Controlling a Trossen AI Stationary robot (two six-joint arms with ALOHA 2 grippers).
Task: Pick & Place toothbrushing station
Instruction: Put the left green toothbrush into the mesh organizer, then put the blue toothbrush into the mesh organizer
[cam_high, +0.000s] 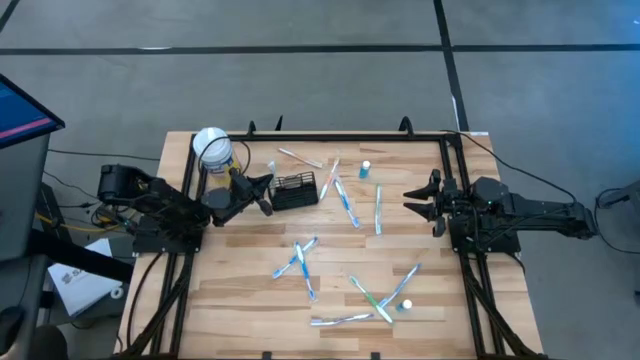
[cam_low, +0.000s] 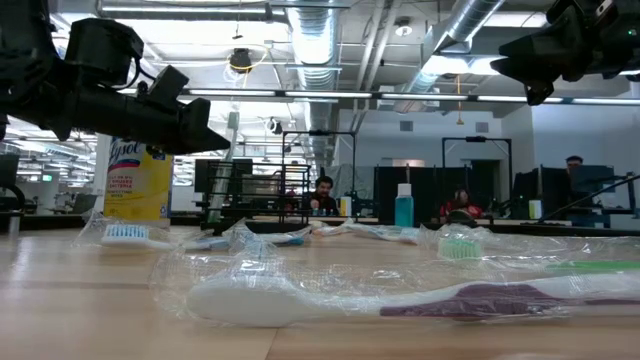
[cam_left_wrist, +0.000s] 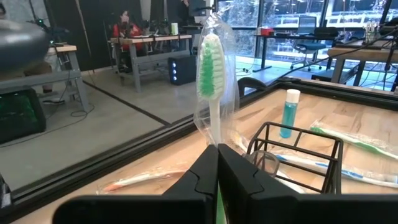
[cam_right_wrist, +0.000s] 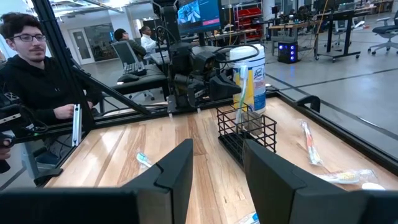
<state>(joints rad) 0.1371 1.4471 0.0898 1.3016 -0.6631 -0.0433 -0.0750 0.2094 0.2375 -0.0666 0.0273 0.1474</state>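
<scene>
Far left: yellow canister with white lid (cam_high: 211, 148). Left gripper (cam_high: 262, 193) clamped on green-bristled toothbrush in clear wrapper (cam_left_wrist: 209, 74), held upright just beside small black wire-mesh caddy (cam_high: 295, 190) at table's back-left. Best kept vertical, centred over a compartment, lowered before release. Right gripper (cam_right_wrist: 216, 168) at right edge: jaws parted, holding nothing, 0 contact.

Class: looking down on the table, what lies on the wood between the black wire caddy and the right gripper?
In the high view, between the caddy and the open right gripper lie three wrapped toothbrushes, one orange-red and white, one blue, one green; beyond them stands a small blue bottle.
</scene>
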